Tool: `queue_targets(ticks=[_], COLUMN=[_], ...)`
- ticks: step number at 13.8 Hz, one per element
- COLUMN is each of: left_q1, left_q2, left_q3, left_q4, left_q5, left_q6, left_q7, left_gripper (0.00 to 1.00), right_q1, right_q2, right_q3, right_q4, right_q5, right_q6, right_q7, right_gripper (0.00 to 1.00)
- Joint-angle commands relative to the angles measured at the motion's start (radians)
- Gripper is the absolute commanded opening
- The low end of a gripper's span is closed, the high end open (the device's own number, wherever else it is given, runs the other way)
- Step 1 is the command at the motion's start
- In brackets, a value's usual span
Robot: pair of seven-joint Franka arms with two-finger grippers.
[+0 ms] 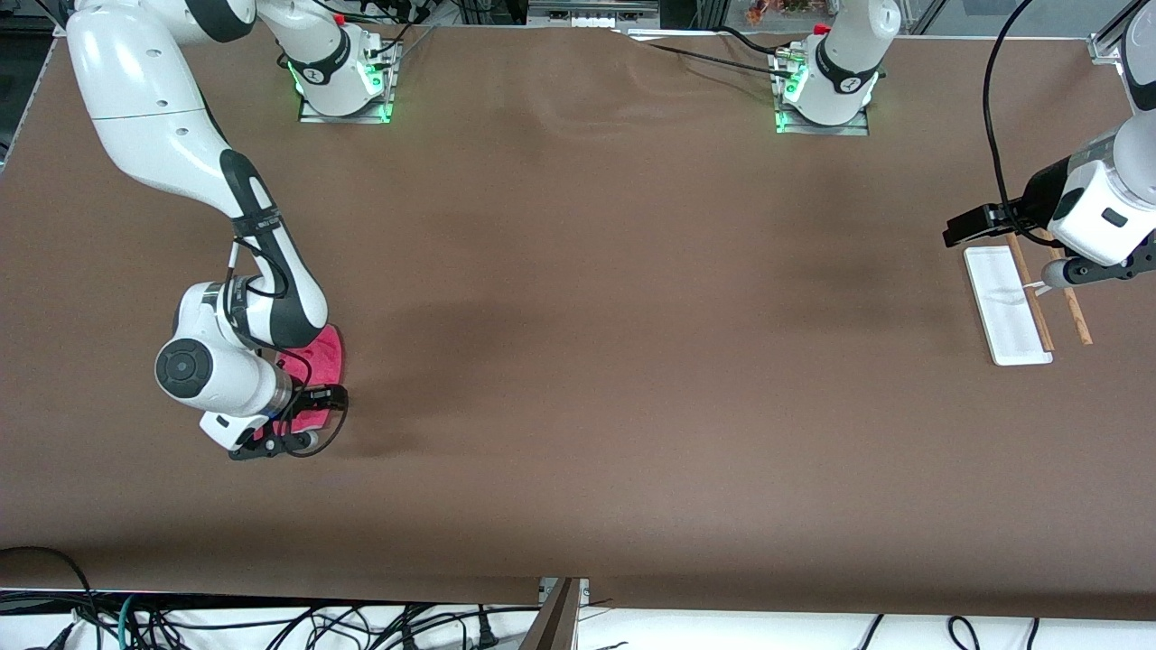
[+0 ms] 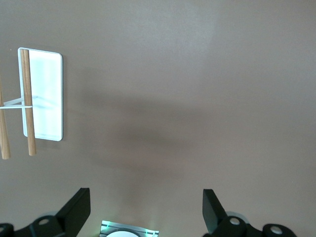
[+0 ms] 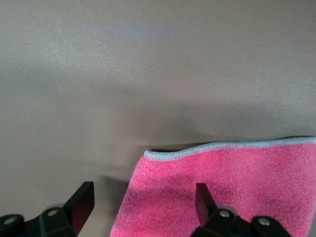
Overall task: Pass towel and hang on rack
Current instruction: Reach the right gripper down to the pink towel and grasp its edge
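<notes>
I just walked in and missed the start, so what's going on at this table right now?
The right gripper is down at the pink towel, which lies flat on the table at the right arm's end; its fingers are apart, straddling the towel's edge, with nothing lifted yet. The left gripper waits open in the air near the rack, which stands at the left arm's end with nothing hanging on it.

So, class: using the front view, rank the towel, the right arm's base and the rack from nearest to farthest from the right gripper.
1. The towel, directly under the right gripper, at the right arm's end of the table.
2. The right arm's base, at the table's top edge in that view.
3. The rack, at the left arm's end of the table.
</notes>
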Motion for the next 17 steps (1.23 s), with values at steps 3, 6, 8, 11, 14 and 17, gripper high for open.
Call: queue_targets(ticks=[3, 6, 8, 11, 14, 17], left_q1=[0.007, 0.007, 0.007, 0.007, 0.007, 0.007], left_q2=[0.014, 0.014, 0.014, 0.014, 0.014, 0.014], left_q3=[-0.004, -0.004, -0.004, -0.004, -0.004, -0.004], left_q4=[0.019, 0.019, 0.018, 0.019, 0.019, 0.018], left_q5=[0.009, 0.009, 0.009, 0.009, 0.009, 0.009], left_q6=[-0.019, -0.019, -0.019, -0.019, -0.019, -0.019], left_q7=[0.023, 0.023, 0.023, 0.023, 0.023, 0.023], left_gripper=[1.00, 1.00, 1.00, 1.00, 1.00, 1.00], right_q1=[0.004, 0.004, 0.004, 0.004, 0.007, 0.007], right_q2=[0.014, 0.009, 0.000, -0.043, -0.090, -0.090], right_q3=[-0.001, -0.001, -0.001, -0.001, 0.000, 0.033], right_q4=[0.017, 0.023, 0.026, 0.027, 0.107, 0.280], right_q5=[0.008, 0.008, 0.008, 0.008, 0.010, 0.035], right_q6=[0.006, 0.003, -0.002, -0.043, -0.200, -0.464], right_q7=[0.037, 0.031, 0.028, 0.026, 0.026, 0.031], right_gripper=[0.38, 0.06, 0.01, 0.01, 0.01, 0.01])
